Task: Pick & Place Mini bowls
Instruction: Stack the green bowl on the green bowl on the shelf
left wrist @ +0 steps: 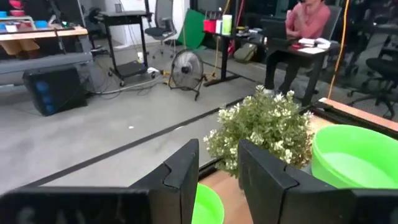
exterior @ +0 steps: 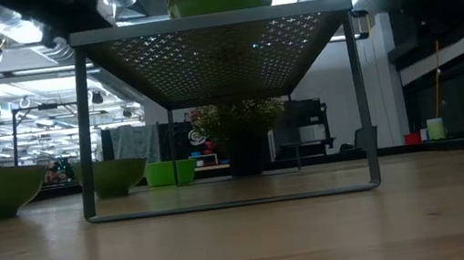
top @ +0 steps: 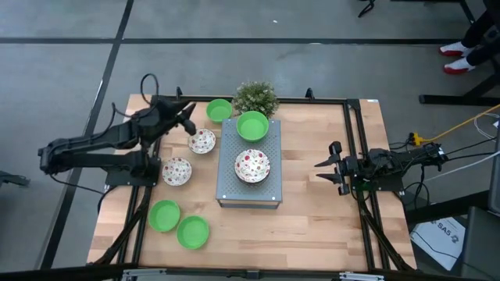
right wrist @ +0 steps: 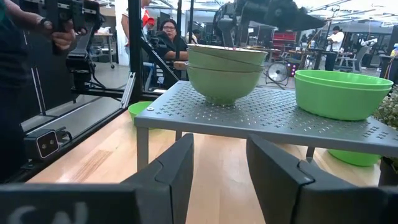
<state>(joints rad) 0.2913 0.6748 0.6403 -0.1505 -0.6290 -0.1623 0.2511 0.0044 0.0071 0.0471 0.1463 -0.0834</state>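
Left gripper [top: 190, 117], jaws parted and empty, hovers upper left beside the green bowl [top: 219, 110], seemingly lining up a pick for the rack [top: 226, 191], while the right gripper [top: 326, 172] waits open at centre right.

Mini bowls, all upright | on grey perforated rack [top: 226, 160]: two nested plain green [top: 252, 125], two nested speckled white [top: 252, 165] | on desk [top: 312, 226]: green [top: 219, 110] beside rack's far corner; two speckled [top: 201, 141], [top: 176, 171] left of rack; two green [top: 164, 215], [top: 193, 232] near front edge
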